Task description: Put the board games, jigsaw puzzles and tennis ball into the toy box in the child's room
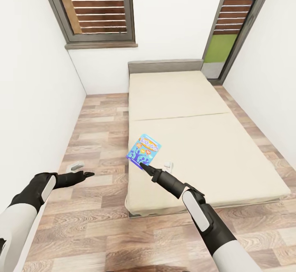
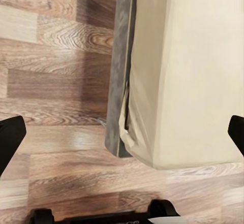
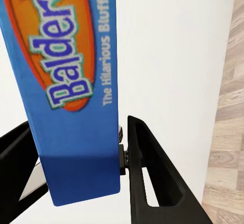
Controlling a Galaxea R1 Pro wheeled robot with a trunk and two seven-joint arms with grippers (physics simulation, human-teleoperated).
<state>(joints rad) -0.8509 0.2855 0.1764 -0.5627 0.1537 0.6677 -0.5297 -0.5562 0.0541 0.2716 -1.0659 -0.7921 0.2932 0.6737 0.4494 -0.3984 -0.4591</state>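
White walls enclose a narrow room with a wood plank floor (image 1: 98,206) and two tall grey-framed windows (image 1: 96,10) fitted with brown slats. A low bed (image 1: 205,140) with a plain beige mattress, thin grey frame and low grey headboard (image 1: 165,66) occupies the middle and right of the head view.

Right hand (image 1: 142,165): its fingers are clamped on the lower edge of a small blue board game (image 1: 144,148), held over the near left part of the mattress, with the box face turned toward the head camera. In the right wrist view the box (image 3: 71,82) stands between the two black fingers (image 3: 147,178), which press against its faces. Legible print on the box: "Balderd…" in white-outlined letters on an orange oval, the rest cut off by the frame edge, and beside it "The Hilarious Bluffing…", also cut off. Smaller print on the box in the head view is too small to read.

A small pale thing shows just beside the right hand; what it is cannot be told. A similar small pale thing shows near the left hand, and what that is cannot be told either.

Left hand (image 1: 88,174): released, fingers spread apart and gripping nothing, held over the floor to the left of the bed. The left wrist view shows its black fingertips (image 2: 10,137) wide apart, with the bed corner (image 2: 168,82) and plank floor below.
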